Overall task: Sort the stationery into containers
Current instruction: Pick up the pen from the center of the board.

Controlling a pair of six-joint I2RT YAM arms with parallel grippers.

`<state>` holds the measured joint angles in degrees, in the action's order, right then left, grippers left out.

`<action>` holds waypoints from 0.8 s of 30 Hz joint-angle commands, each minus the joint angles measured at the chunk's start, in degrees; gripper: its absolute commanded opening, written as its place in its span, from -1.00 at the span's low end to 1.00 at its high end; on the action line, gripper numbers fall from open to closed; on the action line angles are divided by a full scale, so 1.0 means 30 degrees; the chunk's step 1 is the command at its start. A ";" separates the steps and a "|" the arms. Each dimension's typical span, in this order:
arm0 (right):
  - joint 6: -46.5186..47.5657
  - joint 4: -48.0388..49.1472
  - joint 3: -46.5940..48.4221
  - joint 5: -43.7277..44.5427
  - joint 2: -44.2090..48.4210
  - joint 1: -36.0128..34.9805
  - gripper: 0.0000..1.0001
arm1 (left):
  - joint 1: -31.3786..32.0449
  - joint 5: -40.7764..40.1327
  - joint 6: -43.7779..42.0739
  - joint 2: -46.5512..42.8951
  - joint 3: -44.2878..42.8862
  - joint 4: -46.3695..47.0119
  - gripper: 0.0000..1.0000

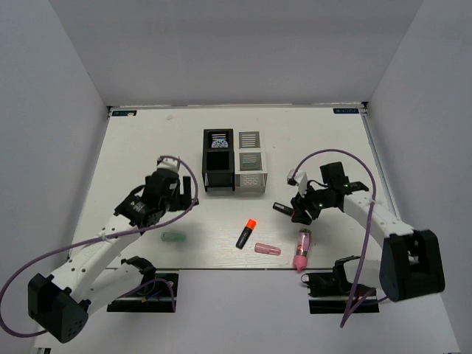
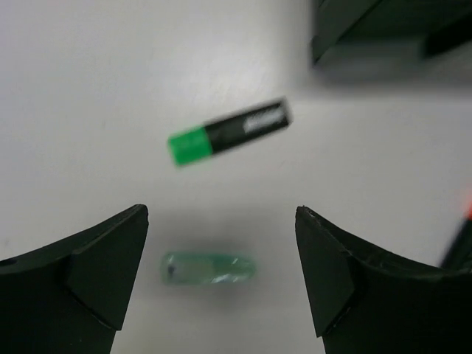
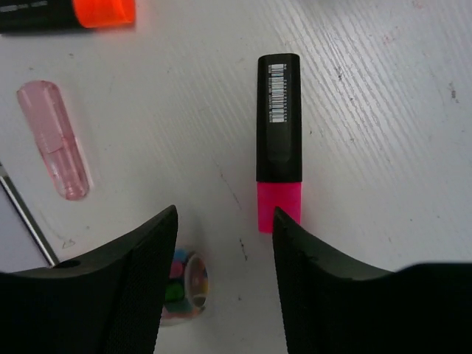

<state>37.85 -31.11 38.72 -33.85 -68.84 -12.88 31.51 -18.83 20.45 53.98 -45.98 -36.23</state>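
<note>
My left gripper (image 1: 175, 193) is open and empty above the table left of the black box (image 1: 207, 171). In the left wrist view (image 2: 221, 228) a pale green capsule (image 2: 208, 268) lies between its fingers and a green-capped highlighter (image 2: 228, 131) lies beyond. The capsule (image 1: 172, 237) also shows in the top view. My right gripper (image 1: 299, 212) is open over a pink-capped highlighter (image 3: 279, 140), whose cap is by the right finger (image 3: 324, 287). An orange-capped highlighter (image 1: 245, 233), a pink capsule (image 1: 267, 249) and a pink-clear tube (image 1: 302, 249) lie near the front edge.
The white-grey box (image 1: 259, 174) adjoins the black one at table centre. A blue-white tape roll (image 1: 218, 139) sits in the black box's back compartment. White walls enclose the table on three sides. Purple cables loop off both arms.
</note>
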 commanded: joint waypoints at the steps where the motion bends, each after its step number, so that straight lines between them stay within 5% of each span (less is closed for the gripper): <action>1: 0.0452 0.3280 0.0389 0.1811 -0.1686 -0.0889 0.12 | -0.0482 0.0036 -0.0077 -0.2070 0.2716 -0.2456 0.80; 4: 0.0598 0.3339 0.1212 0.2491 -0.2861 -0.1533 0.12 | -0.0629 0.0066 -0.0516 -0.3661 0.3751 -0.2367 0.64; 14: 0.1444 0.4688 0.0746 0.6475 -0.5294 -0.3350 0.27 | -0.1040 0.0505 -0.0634 -0.5481 0.4398 -0.2309 0.64; 18: 0.2442 0.4425 -0.0159 0.7469 -0.5676 -0.4080 0.03 | -0.1040 0.0593 -0.0575 -0.5715 0.4369 -0.2396 0.64; 19: 0.2559 0.4250 -0.0220 0.7531 -0.5706 -0.3968 -0.22 | -0.1068 0.0651 -0.0546 -0.5746 0.4397 -0.2368 0.64; 24: 0.4170 0.1557 -0.0222 0.7063 -0.5794 -0.4083 -0.86 | -0.1068 0.0593 -0.0517 -0.6009 0.4427 -0.2425 0.64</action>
<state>45.34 -17.67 40.51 -16.23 -83.72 -24.88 28.60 -17.54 18.94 36.84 -33.04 -43.72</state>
